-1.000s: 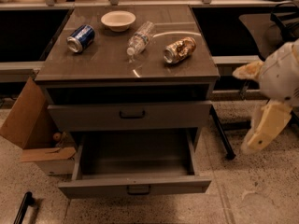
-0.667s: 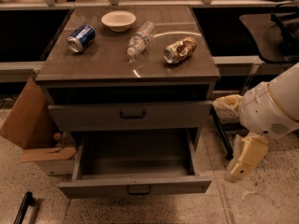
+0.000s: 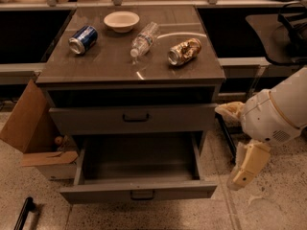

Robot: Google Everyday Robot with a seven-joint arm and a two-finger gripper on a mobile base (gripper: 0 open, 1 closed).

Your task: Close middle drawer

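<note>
The middle drawer is a wide grey metal drawer with a low front panel and a small dark central pull. It stands pulled far out of the cabinet, and its deep box looks empty. Above it, the taller drawer front with a black handle is shut. My gripper hangs on the white arm to the right of the cabinet, level with the open drawer and apart from it. Its cream fingers stand wide apart with nothing between them.
On the cabinet top lie a blue can, a white bowl, a plastic bottle and a crushed gold can. A cardboard box stands at the cabinet's left. A black bar lies on the floor at bottom left.
My arm and gripper have moved down and to the left, closer to the right side of the open drawer. The drawer has not moved.
</note>
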